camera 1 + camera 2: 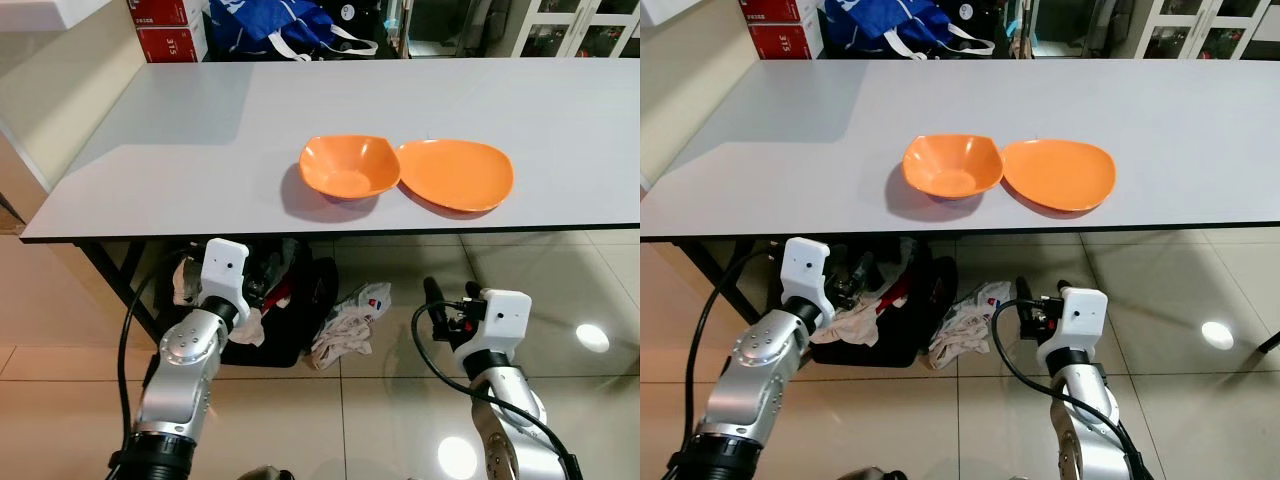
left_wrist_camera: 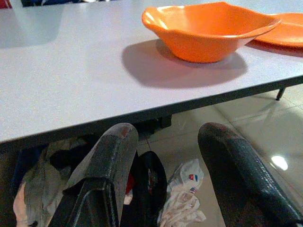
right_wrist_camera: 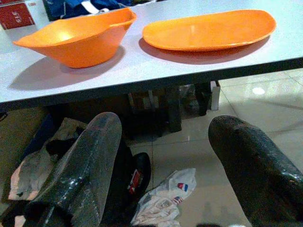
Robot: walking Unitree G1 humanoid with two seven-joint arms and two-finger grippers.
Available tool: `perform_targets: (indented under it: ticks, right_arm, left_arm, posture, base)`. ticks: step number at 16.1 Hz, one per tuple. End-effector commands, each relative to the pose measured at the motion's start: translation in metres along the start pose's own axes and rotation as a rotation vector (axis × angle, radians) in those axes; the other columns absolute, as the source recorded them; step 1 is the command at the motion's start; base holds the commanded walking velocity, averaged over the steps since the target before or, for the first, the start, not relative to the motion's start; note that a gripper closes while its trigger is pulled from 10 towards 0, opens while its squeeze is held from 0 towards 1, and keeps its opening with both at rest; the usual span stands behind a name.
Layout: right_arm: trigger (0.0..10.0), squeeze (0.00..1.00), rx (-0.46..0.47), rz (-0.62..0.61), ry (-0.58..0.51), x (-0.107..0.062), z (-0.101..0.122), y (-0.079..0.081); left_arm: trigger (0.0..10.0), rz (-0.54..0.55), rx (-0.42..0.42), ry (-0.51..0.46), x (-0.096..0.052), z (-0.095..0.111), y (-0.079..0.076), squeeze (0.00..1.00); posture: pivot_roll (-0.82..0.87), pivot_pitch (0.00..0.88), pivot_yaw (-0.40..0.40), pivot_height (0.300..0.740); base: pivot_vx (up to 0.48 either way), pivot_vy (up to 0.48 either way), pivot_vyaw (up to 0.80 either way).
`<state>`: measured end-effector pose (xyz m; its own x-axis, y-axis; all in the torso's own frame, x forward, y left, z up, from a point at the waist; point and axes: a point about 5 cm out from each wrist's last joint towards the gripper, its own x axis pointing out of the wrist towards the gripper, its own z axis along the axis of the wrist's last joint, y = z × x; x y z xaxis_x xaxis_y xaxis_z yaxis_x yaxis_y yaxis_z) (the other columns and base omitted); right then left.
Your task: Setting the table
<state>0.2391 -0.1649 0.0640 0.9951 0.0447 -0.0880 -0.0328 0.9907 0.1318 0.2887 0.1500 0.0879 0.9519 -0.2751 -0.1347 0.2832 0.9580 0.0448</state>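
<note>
Bowl [image 1: 346, 166] & plate [image 1: 456, 174] nearly touch, rims adjacent, near tabletop [image 1: 200, 150] front edge for reach. Left tool [image 2: 165, 156] & right tool [image 3: 163, 151] spread, empty, below edge.

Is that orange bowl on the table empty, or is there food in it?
Empty. The head view looks down into the bowl and shows only its bare orange inside; it stands upright on the table.

A red box [image 1: 168, 42] beyond the table reads "375".
</note>
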Motion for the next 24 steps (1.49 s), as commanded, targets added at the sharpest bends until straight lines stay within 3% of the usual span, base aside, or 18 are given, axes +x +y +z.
perform_targets:
  ticks: [1, 7, 24]
  right_arm:
    - [10.0, 0.00, 0.015, 0.000, -0.014, 0.002, 0.005, 0.001]
    - [10.0, 0.00, 0.018, -0.008, -0.001, 0.005, 0.005, -0.001]
    - [10.0, 0.00, 0.013, 0.007, 0.003, 0.011, 0.002, 0.002]
  left_arm:
    - [10.0, 0.019, 0.004, -0.001, 0.003, 0.003, 0.002, 0.00]
    - [10.0, 0.027, 0.011, -0.001, 0.008, 0.004, -0.003, 0.00]
    - [10.0, 0.010, 0.044, -0.012, 0.014, 0.007, -0.001, 0.00]
  posture:
    - [-0.05, 0.000, 0.047, 0.740]
    - [-0.06, 0.000, 0.047, 0.740]
    - [-0.05, 0.000, 0.052, 0.740]
  base:
    - [0.000, 0.476, 0.00]
    - [0.000, 0.476, 0.41]
    - [0.000, 0.478, 0.05]
